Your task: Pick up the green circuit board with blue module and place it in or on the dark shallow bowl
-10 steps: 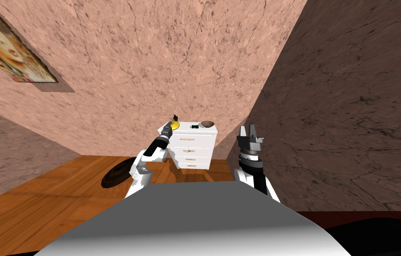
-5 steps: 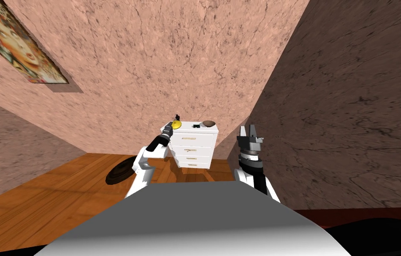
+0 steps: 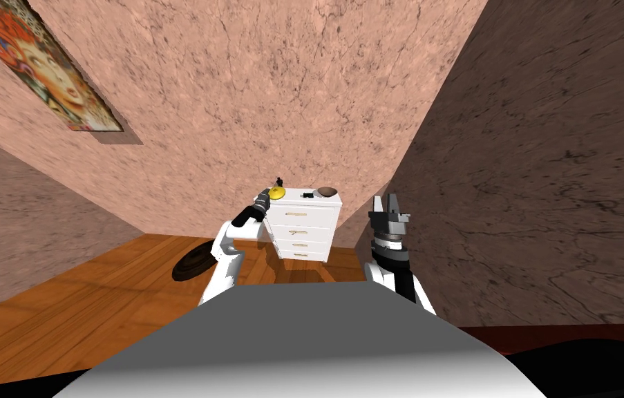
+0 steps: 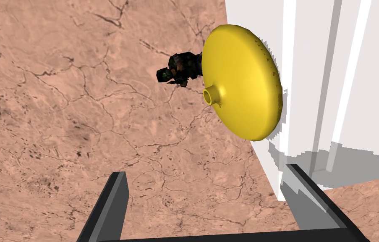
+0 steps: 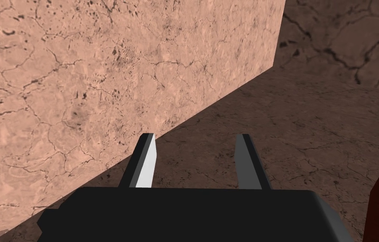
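A: Where to look for the board (image 4: 180, 69)?

B: Between the yellow disc (image 4: 241, 82) and the bowl, at the middle of the dresser (image 3: 303, 224) top, just above mid-frame in the head view. Small, dark, with a hint of green; too small to make out a blue module. Probably the one meant, though cannot rule out the other dark bit (image 3: 307, 195) behind the disc.

A: And the bowl (image 3: 326, 191)?

B: On the same top, toward its right end, right beside the board.

A: State of the left gripper (image 4: 209, 201)?

B: Released, blades wide, nothing between. Hanging off the dresser's corner, short of the disc, one blade just beside the dresser's white side.

A: Right gripper (image 5: 197, 161)?

B: Also slack and empty, raised right of centre in the head view.

A: How to do the reach well?

B: Rise above the top first, to clear the edge. Go round or over the disc, not through it; would likely slide or tip if nudged. Line the blades up across the board's thin sides, come down from above, and close gently only once straddling it. Keep the wrist camera on the board all the way in.
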